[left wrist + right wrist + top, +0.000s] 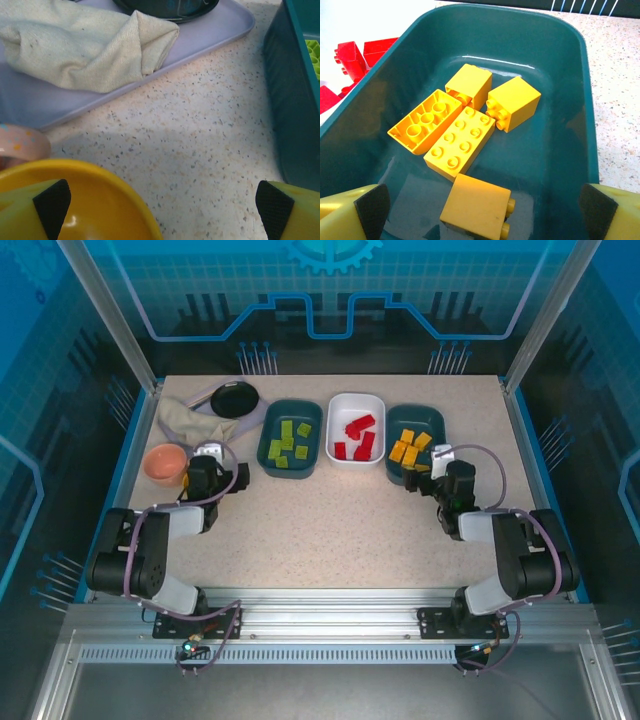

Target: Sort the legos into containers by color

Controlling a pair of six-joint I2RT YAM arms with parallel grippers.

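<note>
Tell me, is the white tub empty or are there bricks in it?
Not empty. The white tub has several red bricks lying loose on its bottom, with white floor showing between them, so it is not full either.

you're looking at a robot lab cell: speckled bench point(330, 535), aluminium rails point(330, 612), blue gear-printed panels point(400, 280), a left arm point(135, 555) and a right arm point(525, 560) bolted on.

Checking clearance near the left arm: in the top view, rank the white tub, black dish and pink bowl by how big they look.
1. white tub, clearly the largest.
2. black dish and pink bowl: nearly alike. The dish sits farther back, so I won't rank those two.
</note>
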